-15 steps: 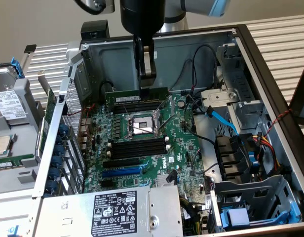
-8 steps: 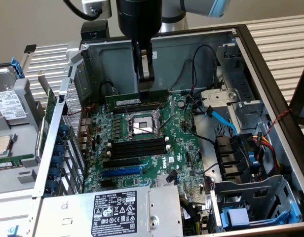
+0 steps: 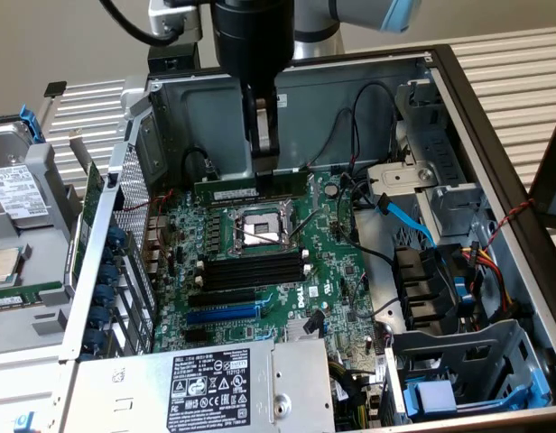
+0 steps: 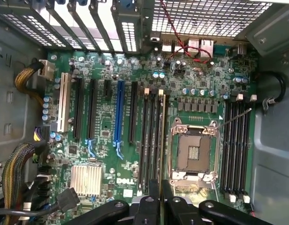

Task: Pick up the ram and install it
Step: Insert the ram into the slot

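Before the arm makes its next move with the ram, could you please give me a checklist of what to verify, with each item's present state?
1. Grip: the gripper is shut on the ram, holding its upper edge: ok.
2. Direction: the ram's edge runs parallel to the black memory slots: ok.
3. Position: the ram's edge shows between those slots and the CPU socket; whether it is lined up over one slot: cannot tell.
4. Slot latches open: cannot tell.
5. Seating: whether the ram already touches a slot: cannot tell.
6. Obstruction: the blue cable lies well aside of the ram: ok.
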### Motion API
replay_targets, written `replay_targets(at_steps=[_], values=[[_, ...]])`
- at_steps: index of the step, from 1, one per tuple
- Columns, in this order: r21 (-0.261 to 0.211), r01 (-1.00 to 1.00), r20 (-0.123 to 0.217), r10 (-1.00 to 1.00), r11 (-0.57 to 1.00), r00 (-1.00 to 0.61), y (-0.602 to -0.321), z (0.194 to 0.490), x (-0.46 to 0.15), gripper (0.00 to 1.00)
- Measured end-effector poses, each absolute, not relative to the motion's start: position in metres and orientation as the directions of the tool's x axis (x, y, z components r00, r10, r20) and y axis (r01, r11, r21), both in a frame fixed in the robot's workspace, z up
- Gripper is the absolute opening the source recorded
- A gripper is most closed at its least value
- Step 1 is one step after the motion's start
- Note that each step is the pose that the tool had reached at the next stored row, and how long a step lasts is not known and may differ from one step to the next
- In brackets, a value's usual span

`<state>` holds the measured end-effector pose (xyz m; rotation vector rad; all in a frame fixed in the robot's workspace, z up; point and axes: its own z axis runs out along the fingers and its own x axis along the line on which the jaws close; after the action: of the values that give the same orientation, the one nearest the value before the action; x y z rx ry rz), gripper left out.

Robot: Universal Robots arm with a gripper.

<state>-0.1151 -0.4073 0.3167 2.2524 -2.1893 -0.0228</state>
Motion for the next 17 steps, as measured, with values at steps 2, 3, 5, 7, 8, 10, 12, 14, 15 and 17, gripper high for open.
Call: replay_targets(at_steps=[2, 3, 5, 7, 8, 10, 12, 14, 15, 17], values=[[0.01, -1.0, -0.005, -1.0, -0.029, 0.028, -0.404, 0.314, -0.116, 0.13], [0.01, -1.0, -0.003, -1.0, -0.028, 0.028, -0.402, 0.313, -0.116, 0.13], [0.011, -1.0, 0.002, -1.0, -0.028, 0.028, -0.397, 0.311, -0.117, 0.13], [0.011, -1.0, 0.023, -0.999, -0.028, 0.028, -0.394, 0.31, -0.117, 0.13], [0.011, -1.0, 0.036, -0.999, -0.028, 0.028, -0.392, 0.31, -0.117, 0.13], [0.011, -1.0, 0.041, -0.999, -0.028, 0.028, -0.391, 0.308, -0.117, 0.13], [0.011, -1.0, 0.038, -0.999, -0.028, 0.028, -0.391, 0.304, -0.117, 0.13], [0.011, -1.0, 0.036, -0.999, -0.026, 0.026, -0.391, 0.3, -0.117, 0.13], [0.011, -1.0, 0.036, -0.999, -0.025, 0.025, -0.392, 0.299, -0.118, 0.13], [0.011, -1.0, 0.035, -0.999, -0.024, 0.024, -0.394, 0.297, -0.118, 0.13]])
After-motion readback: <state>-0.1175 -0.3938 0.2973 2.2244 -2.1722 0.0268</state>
